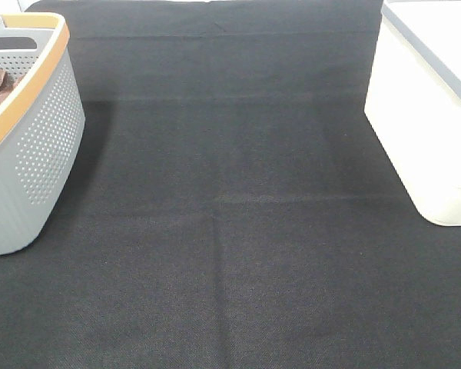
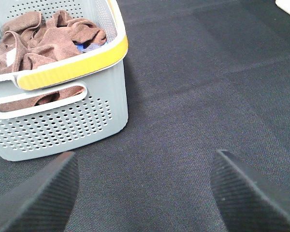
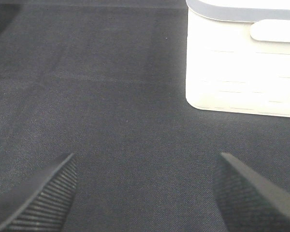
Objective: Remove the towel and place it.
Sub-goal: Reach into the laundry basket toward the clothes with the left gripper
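towel (image 2: 43,38) sitting bunched up inside grey basket (image 2: 63,123) at left edge of black table (image 1: 230,254), so you're needing to fish it out over rim. your left gripper (image 2: 144,159) hanging just in front of basket, jaws spread wide, gripping nothing, probably lining up for reach in. your right gripper (image 3: 147,157) also gaping wide and empty, facing white bin (image 3: 241,77) on far right. guessing bin or open middle is drop spot. lift not yet begun.

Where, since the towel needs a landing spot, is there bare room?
The black mat lies bare between the grey basket and the white bin. Crowded only inside the basket, where the towel lies bunched.
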`<state>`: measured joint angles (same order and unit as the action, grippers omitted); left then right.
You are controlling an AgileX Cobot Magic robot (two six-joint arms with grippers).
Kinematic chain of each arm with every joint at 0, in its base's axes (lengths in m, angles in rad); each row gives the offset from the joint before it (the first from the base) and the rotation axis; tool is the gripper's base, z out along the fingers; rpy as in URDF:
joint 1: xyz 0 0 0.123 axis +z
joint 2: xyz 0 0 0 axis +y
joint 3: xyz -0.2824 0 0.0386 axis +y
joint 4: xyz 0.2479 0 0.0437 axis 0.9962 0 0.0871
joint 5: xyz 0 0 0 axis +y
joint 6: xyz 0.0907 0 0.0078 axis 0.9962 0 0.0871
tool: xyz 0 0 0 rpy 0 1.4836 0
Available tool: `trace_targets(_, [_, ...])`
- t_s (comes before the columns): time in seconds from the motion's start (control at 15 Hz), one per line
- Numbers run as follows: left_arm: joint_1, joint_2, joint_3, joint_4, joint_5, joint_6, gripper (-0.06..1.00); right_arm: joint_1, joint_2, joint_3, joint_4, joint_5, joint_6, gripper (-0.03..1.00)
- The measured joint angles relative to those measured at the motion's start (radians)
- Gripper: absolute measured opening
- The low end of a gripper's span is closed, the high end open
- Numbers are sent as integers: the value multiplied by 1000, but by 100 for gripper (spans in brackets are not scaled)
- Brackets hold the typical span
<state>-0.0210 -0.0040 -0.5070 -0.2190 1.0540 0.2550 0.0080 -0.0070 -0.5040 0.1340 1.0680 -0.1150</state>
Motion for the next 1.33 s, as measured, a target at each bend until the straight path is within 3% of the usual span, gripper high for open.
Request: trace_targets(1.33, [0, 0, 0, 0, 0, 0, 73, 0, 0, 0, 0, 0, 0, 74])
